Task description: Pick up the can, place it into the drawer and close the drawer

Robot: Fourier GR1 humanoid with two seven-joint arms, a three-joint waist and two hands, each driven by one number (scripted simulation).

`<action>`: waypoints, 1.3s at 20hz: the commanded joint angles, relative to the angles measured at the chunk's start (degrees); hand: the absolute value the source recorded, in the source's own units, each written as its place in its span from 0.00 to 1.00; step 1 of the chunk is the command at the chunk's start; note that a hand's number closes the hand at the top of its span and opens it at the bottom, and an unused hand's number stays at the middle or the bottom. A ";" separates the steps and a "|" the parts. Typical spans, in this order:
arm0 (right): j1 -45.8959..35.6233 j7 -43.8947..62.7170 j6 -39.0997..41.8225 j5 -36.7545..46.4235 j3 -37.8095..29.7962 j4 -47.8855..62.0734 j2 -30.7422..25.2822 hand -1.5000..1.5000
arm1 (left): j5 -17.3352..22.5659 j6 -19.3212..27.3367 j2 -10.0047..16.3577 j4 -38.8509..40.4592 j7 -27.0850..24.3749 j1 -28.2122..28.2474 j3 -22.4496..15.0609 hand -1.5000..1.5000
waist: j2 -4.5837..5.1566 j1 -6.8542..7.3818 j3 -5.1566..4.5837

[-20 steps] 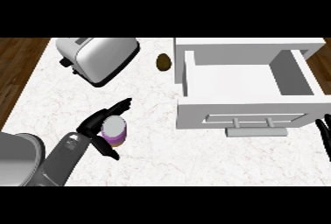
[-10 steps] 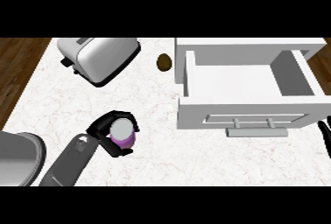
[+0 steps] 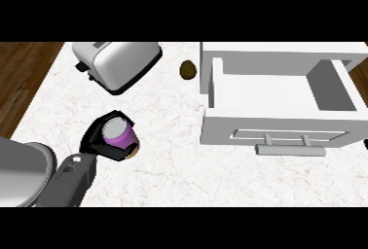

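Note:
The can (image 3: 119, 135), purple with a grey top, is at the counter's left-middle, tilted with its top toward the upper left. My left hand (image 3: 95, 140) is curled round it, black fingers wrapping its sides and lower end. The grey left forearm (image 3: 70, 180) comes in from the lower left. The white drawer (image 3: 237, 135) stands pulled open at the right, its inside bare, its bar handle (image 3: 291, 150) facing the lower edge. Only a dark sliver of my right hand (image 3: 366, 143) shows at the right edge.
A silver toaster (image 3: 119, 63) sits at the back left of the white marble counter (image 3: 173, 175). A small brown oval thing (image 3: 188, 69) lies just left of the drawer's back corner. Dark wood floor (image 3: 22, 82) borders the counter's left edge.
My left hand went from open beside the can to curled round it. The can now tilts and sits slightly left of where it stood. The right hand has slid almost out of view.

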 commanded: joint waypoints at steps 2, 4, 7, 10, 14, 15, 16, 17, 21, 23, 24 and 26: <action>-0.99 1.10 -1.07 1.21 1.20 -0.74 0.78 0.00 | 7.06 12.99 -1.40 -4.09 4.10 -1.40 8.86 1.00 | -0.07 0.05 0.03; -0.73 -2.14 -2.88 2.06 2.62 2.69 0.92 0.00 | 6.33 15.08 -4.90 -11.94 6.61 2.51 5.91 1.00 | -0.19 0.08 0.10; 2.00 -4.26 2.07 -1.21 -1.74 2.06 -0.25 0.00 | 7.47 14.61 -3.58 -24.72 14.93 7.04 4.03 1.00 | -0.07 -0.66 0.05; 2.89 -2.24 0.91 -0.72 -0.38 -0.41 0.43 0.00 | 4.89 19.12 -8.15 -33.82 20.72 8.06 -0.97 1.00 | 0.00 -0.91 0.03; -2.12 1.73 -0.36 -1.72 -1.16 -0.21 -1.36 0.00 | 3.72 21.87 -9.60 -44.59 27.56 7.57 -4.61 1.00 | 0.14 -0.90 -0.01; 2.21 -2.82 -1.17 1.43 2.74 -0.57 0.88 0.00 | 3.87 20.88 -8.13 -47.46 32.50 6.00 -5.07 1.00 | 0.04 -0.98 0.02; 5.02 0.44 -0.93 -0.91 3.16 -5.19 0.89 0.00 | 2.76 23.30 -8.51 -48.47 34.45 3.72 -5.38 1.00 | -0.01 -1.36 0.00; 3.97 -3.65 1.82 -1.80 -1.21 0.23 -0.09 0.00 | 2.53 26.27 -9.65 -48.90 32.88 5.99 -9.27 1.00 | 0.16 -1.53 0.00; 4.02 -3.44 0.84 -1.02 1.68 -2.30 0.90 0.00 | 3.94 33.12 -9.72 -47.58 41.69 -3.83 -13.63 1.00 | 0.27 -2.25 -0.01; 0.70 -0.50 0.42 -0.77 -0.38 -0.49 -0.19 0.00 | 2.17 30.50 -9.73 -52.10 44.96 -3.17 -12.45 1.00 | 0.28 -1.60 -0.03; 0.17 2.30 -0.16 -2.11 -1.39 -2.79 -0.83 0.00 | 2.80 30.53 -9.74 -53.69 45.75 -1.89 -14.14 1.00 | 0.28 -1.61 -0.04; -1.23 -0.77 0.24 -1.93 -1.59 0.79 -0.86 0.00 | 2.21 38.43 -9.75 -49.02 48.15 -10.67 -19.20 1.00 | 0.34 -2.25 -0.01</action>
